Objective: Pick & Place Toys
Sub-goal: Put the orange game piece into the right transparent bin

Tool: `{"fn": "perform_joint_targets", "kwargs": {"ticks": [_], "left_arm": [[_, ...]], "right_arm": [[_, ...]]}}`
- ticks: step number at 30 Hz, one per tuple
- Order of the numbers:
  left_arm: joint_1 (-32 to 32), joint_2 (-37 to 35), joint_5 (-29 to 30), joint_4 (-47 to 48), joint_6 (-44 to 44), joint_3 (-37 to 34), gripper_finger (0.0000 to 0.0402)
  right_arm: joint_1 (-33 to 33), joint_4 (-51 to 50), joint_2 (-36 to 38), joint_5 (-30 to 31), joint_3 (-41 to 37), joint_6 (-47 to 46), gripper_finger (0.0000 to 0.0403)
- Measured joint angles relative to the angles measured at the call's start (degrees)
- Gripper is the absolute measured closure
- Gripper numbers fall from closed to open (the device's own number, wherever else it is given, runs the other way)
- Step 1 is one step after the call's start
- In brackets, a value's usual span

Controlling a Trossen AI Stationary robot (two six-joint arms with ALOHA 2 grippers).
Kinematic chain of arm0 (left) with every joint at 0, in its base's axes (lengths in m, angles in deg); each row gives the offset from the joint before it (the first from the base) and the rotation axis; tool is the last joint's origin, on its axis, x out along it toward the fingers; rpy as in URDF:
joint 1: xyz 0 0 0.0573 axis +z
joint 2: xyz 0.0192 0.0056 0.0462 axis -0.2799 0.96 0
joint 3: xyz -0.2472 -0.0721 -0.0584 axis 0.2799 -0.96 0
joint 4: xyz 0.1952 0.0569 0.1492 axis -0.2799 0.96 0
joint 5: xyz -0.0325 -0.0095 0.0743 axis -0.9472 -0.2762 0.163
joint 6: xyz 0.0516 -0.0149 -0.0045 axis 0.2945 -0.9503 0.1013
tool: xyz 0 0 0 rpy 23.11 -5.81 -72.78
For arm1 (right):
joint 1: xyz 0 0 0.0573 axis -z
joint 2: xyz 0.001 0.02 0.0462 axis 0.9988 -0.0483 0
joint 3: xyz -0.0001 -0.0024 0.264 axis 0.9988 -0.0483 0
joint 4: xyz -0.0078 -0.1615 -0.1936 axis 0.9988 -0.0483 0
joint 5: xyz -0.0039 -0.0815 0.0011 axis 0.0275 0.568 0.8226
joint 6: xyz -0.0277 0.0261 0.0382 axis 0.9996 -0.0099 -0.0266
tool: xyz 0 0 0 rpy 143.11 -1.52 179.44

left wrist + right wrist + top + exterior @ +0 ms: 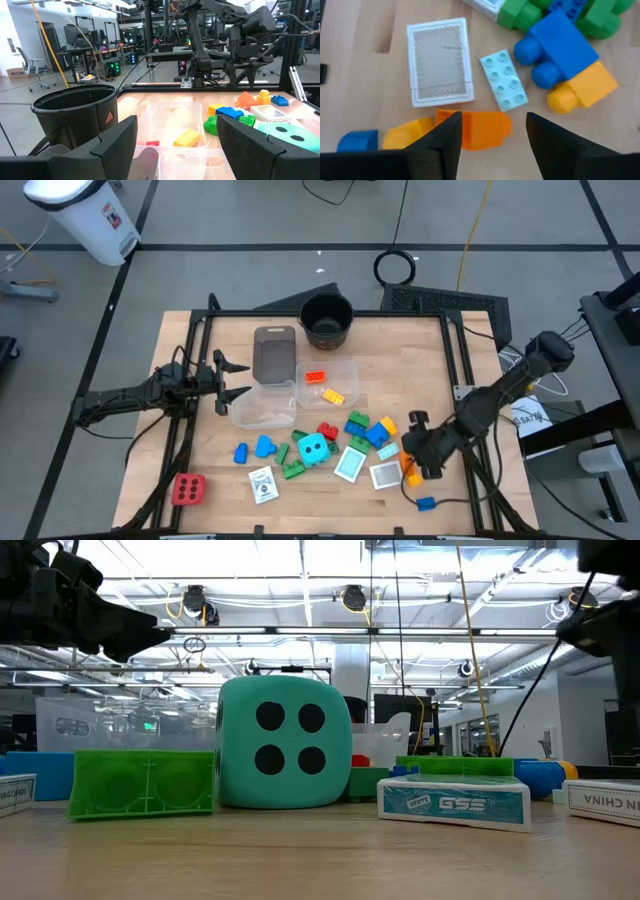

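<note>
Right gripper (492,131) is positioned low over the near-right part of the table (200,350), at the right edge of the toy pile. Its fingers (440,145) are seen spread apart, straddling an orange block (482,129); one finger overlaps the block's edge, the other stands clear of it. No grip is shown, so the gripper is read as open, with nothing held.

Just beside the orange block, a white-bordered card (440,62) and a pale cyan brick (503,80) are laid flat. A blue-and-yellow block stack (570,60) and green blocks (520,15) are found beyond them.

Left gripper (232,378) is parked at the left side of the table, beside the clear tubs (265,405). Its fingers (112,145) are held wide apart, with nothing between them.

Toy locations:
- The main pile is spread across the near-centre of the table, with the cyan dotted cube (315,448) in the middle of it.
- The red dotted cube (188,489) is set well apart, near the front-left corner.
- A red block (316,376) and a yellow block (333,394) are contained in the clear tub nearest the black pot (326,320).
- A small blue block (426,503) is left alone near the front-right edge.
</note>
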Motion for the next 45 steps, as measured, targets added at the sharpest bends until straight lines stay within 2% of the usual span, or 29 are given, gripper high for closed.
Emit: {"fn": "perform_joint_targets", "kwargs": {"ticks": [7, 17, 24, 30, 34, 38, 41, 45], "left_arm": [[0.0, 0.01, 0.0, 0.01, -0.02, 0.02, 0.0128], [0.0, 0.01, 0.0, 0.01, -0.02, 0.01, 0.0128], [0.0, 0.02, 0.0, -0.01, -0.01, 0.02, 0.0128], [0.01, 0.02, 0.0, 0.01, -0.02, 0.0, 0.0128], [0.01, 0.02, 0.0, 0.01, -0.02, 0.0, 0.0128], [0.01, 0.02, 0.0, 0.01, -0.02, 0.02, 0.0128], [0.01, 0.02, 0.0, 0.01, 0.0, 0.01, 0.0128], [0.01, 0.01, 0.0, 0.01, -0.02, 0.02, 0.0128]], "right_arm": [[-3.41, 1.01, -5.26, -0.05, 0.0, -2.97, 0.0248], [0.13, -0.08, -11.21, 1.38, 0.0, 0.96, 0.0292], [2.87, -4.56, -8.23, 1.37, 0.02, 1.12, 0.0393], [4.78, -5.81, -2.0, 1.64, 0.19, 1.2, 0.04], [5.82, -3.23, 3.85, 7.75, 0.72, 5.44, 0.04], [8.08, 5.11, 8.29, 14.5, 0.72, 14.52, 0.0401], [11.41, 12.55, 9.92, 16.18, 0.74, 23.41, 0.0402], [17.54, 20.68, 9.91, 15.5, 0.73, 33.07, 0.0402]]}}
